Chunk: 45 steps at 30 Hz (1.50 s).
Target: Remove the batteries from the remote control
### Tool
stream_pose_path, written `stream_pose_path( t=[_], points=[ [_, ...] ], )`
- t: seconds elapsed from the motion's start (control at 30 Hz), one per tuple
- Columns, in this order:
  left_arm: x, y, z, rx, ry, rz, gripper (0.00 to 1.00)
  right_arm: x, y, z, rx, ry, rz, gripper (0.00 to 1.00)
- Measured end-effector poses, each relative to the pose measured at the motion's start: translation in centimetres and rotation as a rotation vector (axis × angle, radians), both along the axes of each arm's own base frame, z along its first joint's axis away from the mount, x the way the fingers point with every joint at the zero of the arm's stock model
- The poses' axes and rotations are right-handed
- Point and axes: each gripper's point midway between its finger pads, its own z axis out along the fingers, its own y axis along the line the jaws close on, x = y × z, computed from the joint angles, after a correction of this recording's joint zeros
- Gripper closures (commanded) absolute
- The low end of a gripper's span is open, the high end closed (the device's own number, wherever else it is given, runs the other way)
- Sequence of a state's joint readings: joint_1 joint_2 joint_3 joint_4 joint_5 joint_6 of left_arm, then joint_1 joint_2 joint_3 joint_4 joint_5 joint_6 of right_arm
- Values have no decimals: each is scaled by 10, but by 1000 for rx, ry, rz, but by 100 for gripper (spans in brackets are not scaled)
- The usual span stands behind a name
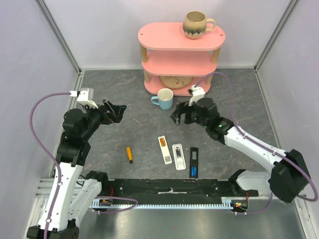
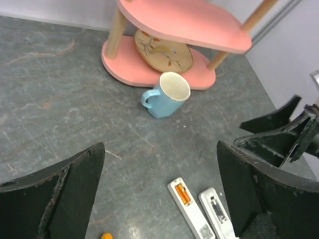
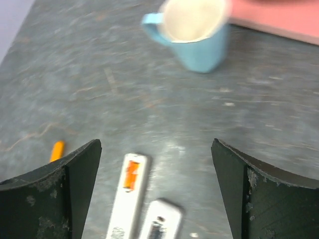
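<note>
Black, scuffed left fingers [image 2: 70, 189] stand wide apart with nothing between them, hovering above the grey table [image 2: 60, 99]. The right fingers [image 3: 259, 194] are just as wide and hold nothing, hanging over the middle of the table. Both pairs are apart from the three remotes, which lie side by side near the front edge, between the two arms.

The left white remote [image 1: 162, 148] lies with its compartment open, and an orange battery [image 1: 162, 142] sits inside. Just beside it, the middle white remote [image 1: 178, 156] is also open, but what is in its compartment is too small to tell. The black remote [image 1: 194, 158] on the right shows blue batteries [image 1: 193, 172] in its near end.

An orange-handled screwdriver [image 1: 129, 154] lies to the left of the remotes, apart from them. Farther back stands a light blue mug [image 1: 163, 98]. Behind it, near the back wall, is a pink tiered shelf [image 1: 164, 35]. A beige mug [image 1: 196, 24] stands on top of the shelf, and a patterned plate [image 1: 174, 81] is on its lowest level.
</note>
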<state>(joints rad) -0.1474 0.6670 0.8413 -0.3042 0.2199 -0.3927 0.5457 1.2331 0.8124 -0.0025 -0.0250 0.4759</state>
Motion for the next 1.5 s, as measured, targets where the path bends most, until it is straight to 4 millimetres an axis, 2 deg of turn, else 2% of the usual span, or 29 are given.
stream_pose_path(
  t=[0.03,0.1,0.2,0.37,0.5,0.6,0.67,0.87,0.97,1.0,1.07,1.13,1.17,1.37,1.43,1.5],
  points=[
    [-4,-2,0,2,8,-16,1,-13,25,4,1,-5,55,2],
    [-14,-5,3,5,18,-44,1,-30,60,5,-8,-1,124,2],
    [-28,-10,27,1,-20,-86,1,-54,116,-9,-56,19,215,2],
    [-57,-3,89,-13,-156,-70,1,-107,208,-64,-191,63,365,3],
    [-87,9,143,-23,-268,-27,1,-144,243,-104,-272,98,447,10],
    [-106,14,174,-31,-341,-14,1,-150,255,-120,-314,112,456,18],
    [-115,16,184,-32,-370,-9,1,-148,261,-128,-328,115,450,23],
    [-118,17,175,-24,-344,-7,1,-141,269,-145,-354,126,418,35],
    [-114,16,164,-19,-313,-10,1,-140,270,-159,-374,135,412,45],
    [-112,15,161,-18,-303,-13,1,-139,273,-158,-368,134,408,57],
    [-110,14,152,-13,-278,-18,1,-137,276,-158,-364,130,408,70],
    [-109,14,146,-7,-263,-20,1,-136,280,-160,-358,127,403,96],
    [-109,14,144,-4,-260,-21,1,-135,281,-160,-360,123,406,100],
    [-108,9,131,10,-229,-56,1,-132,278,-158,-335,122,391,100],
    [-106,4,120,15,-200,-82,1,-133,263,-159,-332,139,388,100],
    [-103,-1,106,18,-162,-110,1,-131,236,-155,-326,163,367,100]
  ],
)
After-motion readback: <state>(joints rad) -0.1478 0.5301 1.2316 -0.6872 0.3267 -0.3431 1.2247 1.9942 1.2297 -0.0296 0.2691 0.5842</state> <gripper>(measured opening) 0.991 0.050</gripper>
